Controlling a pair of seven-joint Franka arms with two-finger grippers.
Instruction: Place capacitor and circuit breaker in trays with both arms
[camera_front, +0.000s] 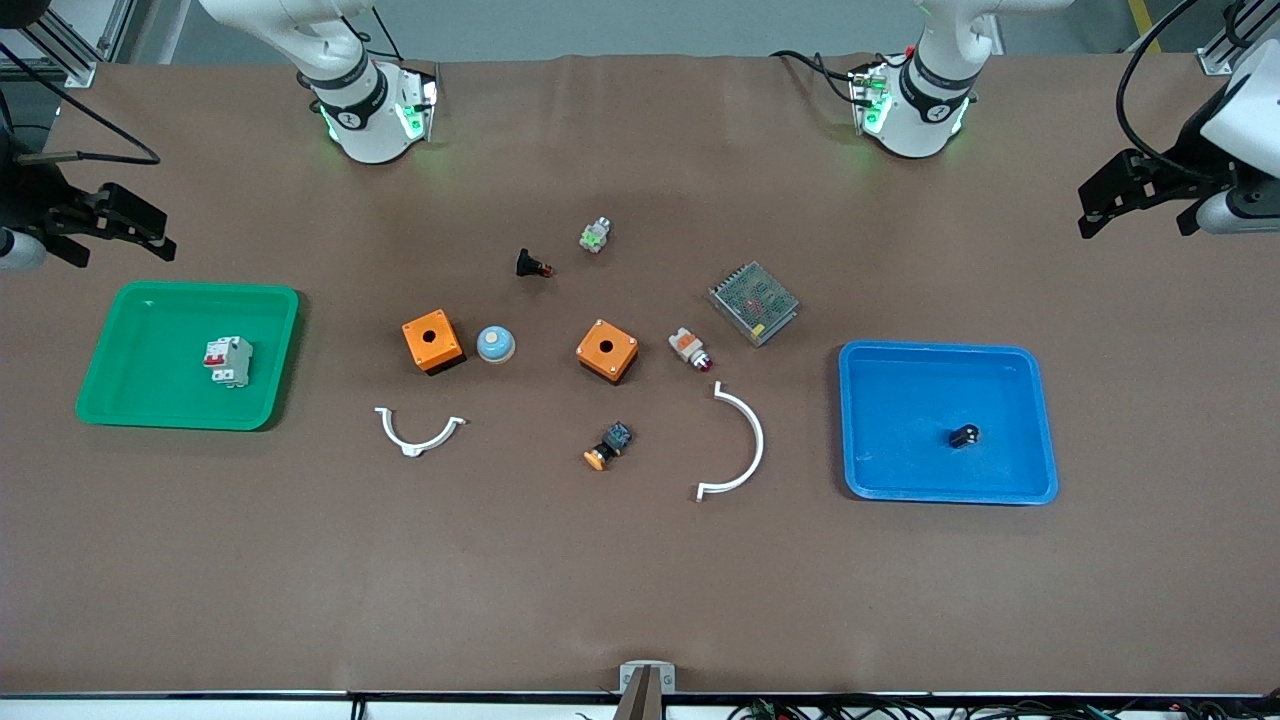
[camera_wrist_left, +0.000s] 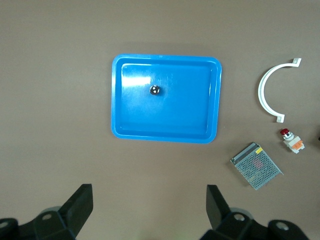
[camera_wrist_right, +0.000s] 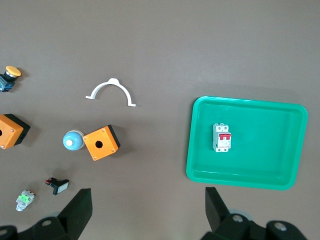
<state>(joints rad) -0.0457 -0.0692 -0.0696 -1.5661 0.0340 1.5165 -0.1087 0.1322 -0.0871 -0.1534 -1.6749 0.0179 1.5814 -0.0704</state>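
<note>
The capacitor (camera_front: 964, 436), a tiny black cylinder, lies in the blue tray (camera_front: 1030, 420) toward the left arm's end of the table; it also shows in the left wrist view (camera_wrist_left: 155, 90). The circuit breaker (camera_front: 228, 361), a white block with red toggles, lies in the green tray (camera_front: 130, 390) toward the right arm's end, and shows in the right wrist view (camera_wrist_right: 222, 137). My left gripper (camera_front: 1140, 218) (camera_wrist_left: 149, 205) is open and empty, held high beside the blue tray. My right gripper (camera_front: 118, 245) (camera_wrist_right: 148, 207) is open and empty, held high beside the green tray.
Between the trays lie two orange boxes (camera_front: 433, 341) (camera_front: 607, 350), a blue dome button (camera_front: 495, 344), two white curved clips (camera_front: 420, 432) (camera_front: 738, 440), a mesh-covered unit (camera_front: 754, 302), a black part with a red tip (camera_front: 532, 265) and other small switches (camera_front: 690, 350) (camera_front: 609, 446) (camera_front: 595, 235).
</note>
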